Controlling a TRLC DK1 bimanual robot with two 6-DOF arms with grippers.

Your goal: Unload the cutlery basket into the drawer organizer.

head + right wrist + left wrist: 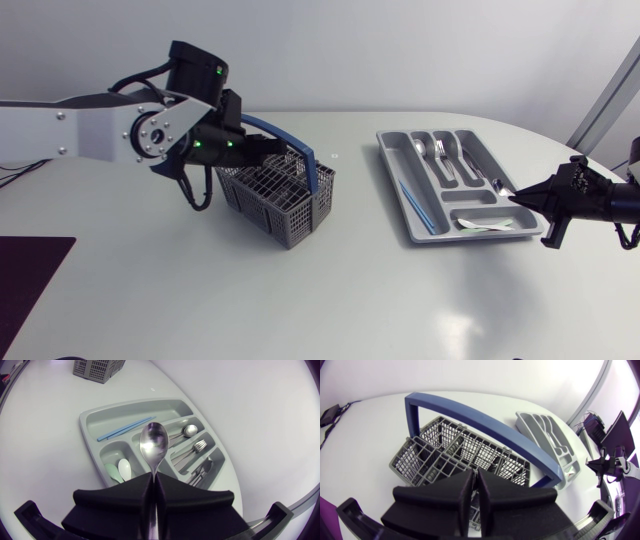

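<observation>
My right gripper (152, 477) is clenched on a spoon (154, 445), held over the organizer (130, 406): the placing step, which next calls for lowering it into its compartment and releasing. Farther off, the left gripper (475, 480) sits closed, seemingly empty, over the basket (445, 445)

- No text, label, number or sign can be read on the basket (275, 195).
- None can be read on the organizer (392, 170) or on the cutlery laid in it.
- None is made out on the arms.
</observation>
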